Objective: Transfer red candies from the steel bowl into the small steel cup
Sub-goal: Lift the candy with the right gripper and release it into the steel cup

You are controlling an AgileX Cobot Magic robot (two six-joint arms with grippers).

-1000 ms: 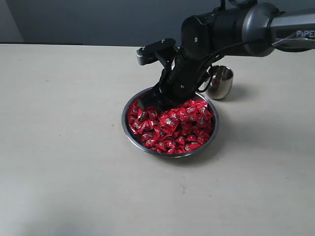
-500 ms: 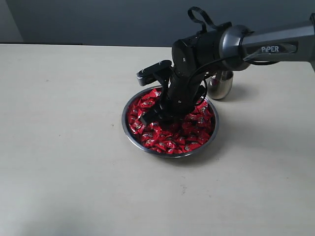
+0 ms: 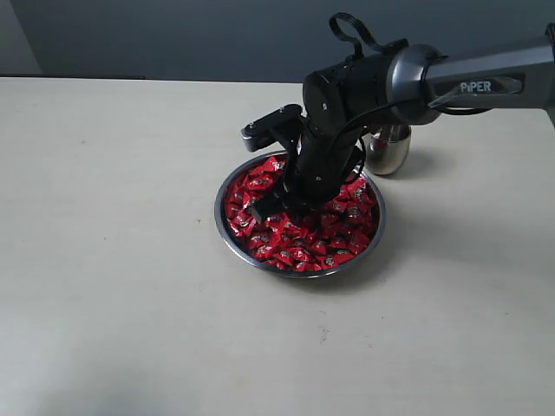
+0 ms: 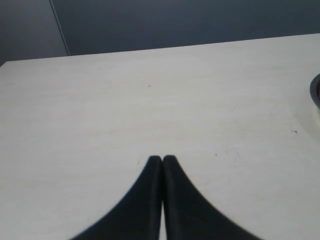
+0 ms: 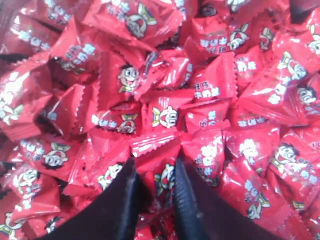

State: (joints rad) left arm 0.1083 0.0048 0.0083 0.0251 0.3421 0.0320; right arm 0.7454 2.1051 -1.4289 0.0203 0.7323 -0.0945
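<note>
Right gripper (image 3: 276,201) has dropped from the bowl (image 3: 227,238) rim into the candies (image 3: 325,230). Fingers (image 5: 125,200) narrow, pinching one candy (image 5: 160,184) between the tips; its long axis unclear. Cup (image 3: 388,149) stands behind the fingers, just past the bowl, nearest this arm. Left gripper (image 4: 162,159) pressed together over the table (image 4: 150,100).

Just one steel bowl (image 3: 220,221), one small steel cup (image 3: 390,149), and way too many red candies (image 3: 321,238) to count properly, dozens and dozens at least, honestly.

Pale beige table (image 3: 104,260), dark grey wall (image 3: 173,35)
</note>
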